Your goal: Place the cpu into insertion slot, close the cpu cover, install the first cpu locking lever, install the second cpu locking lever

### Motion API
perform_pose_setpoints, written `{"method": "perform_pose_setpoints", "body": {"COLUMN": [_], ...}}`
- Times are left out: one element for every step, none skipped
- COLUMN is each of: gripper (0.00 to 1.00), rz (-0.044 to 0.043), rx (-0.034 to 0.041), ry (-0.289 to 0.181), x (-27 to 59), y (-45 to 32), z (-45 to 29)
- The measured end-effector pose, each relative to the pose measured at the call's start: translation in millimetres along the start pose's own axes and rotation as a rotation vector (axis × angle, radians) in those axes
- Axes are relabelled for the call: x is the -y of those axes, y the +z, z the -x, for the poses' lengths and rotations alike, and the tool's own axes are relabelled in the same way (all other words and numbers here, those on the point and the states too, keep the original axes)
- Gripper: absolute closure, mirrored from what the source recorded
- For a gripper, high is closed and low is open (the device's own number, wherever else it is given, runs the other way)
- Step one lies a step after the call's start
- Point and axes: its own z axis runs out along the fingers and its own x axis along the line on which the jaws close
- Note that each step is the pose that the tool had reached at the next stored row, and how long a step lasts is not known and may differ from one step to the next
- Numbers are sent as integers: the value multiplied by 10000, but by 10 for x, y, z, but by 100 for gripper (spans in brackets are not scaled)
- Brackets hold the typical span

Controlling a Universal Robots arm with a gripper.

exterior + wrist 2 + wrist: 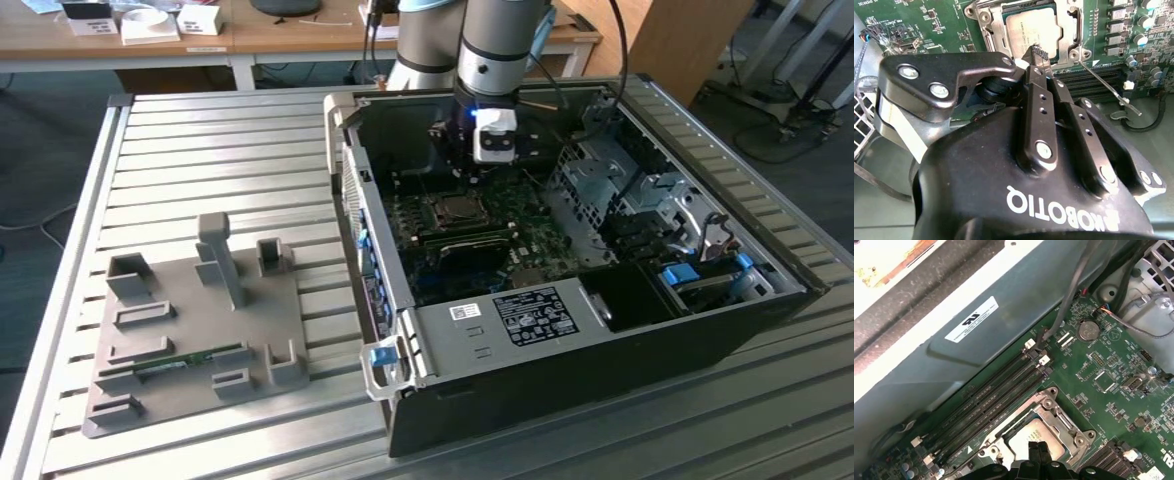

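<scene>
The cpu (1029,30) lies flat in the insertion slot (454,210) on the green motherboard, its silver top showing. The cpu cover (990,31) rests down around it as a silver frame; in the first wrist view the cpu (1035,436) shows through the cover (1060,416). A thin metal locking lever (1109,86) sticks out from the socket's corner over the memory slots. My gripper (1037,52) is shut with nothing in it, its tip just above the cpu's edge. It also hangs over the socket in the exterior view, gripper (489,170), and in the first wrist view, gripper (1039,449).
The open computer case (561,330) sits on a slatted metal table (200,150). Black memory slots (989,405) run beside the socket, and a cable (1074,290) hangs over the board. A grey fixture (200,330) holding a green memory stick (174,362) stands at the exterior view's left.
</scene>
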Motion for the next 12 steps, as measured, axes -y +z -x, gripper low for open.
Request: {"method": "perform_pose_setpoints", "body": {"gripper": [89, 89, 89, 89, 89, 89, 89, 89, 89, 89, 89, 89], "rz": [0, 0, 0, -1, -1, -1, -1, -1, -1, -2, -2, -2], "rx": [-6, -14, -24, -34, -45, -57, -68, -81, -93, -104, -116, -127], "ry": [-86, -212, -357, -511, -687, -865, -1045, -1236, -1414, -1595, -1773, -1954], "x": [0, 0, 0, 0, 0, 0, 0, 0, 0, 0, 0, 0], "y": [0, 0, 0, 0, 0, 0, 1, 1, 1, 2, 2, 3], "z": [0, 0, 0, 0, 0, 0, 0, 0, 0, 0, 0, 0]}}
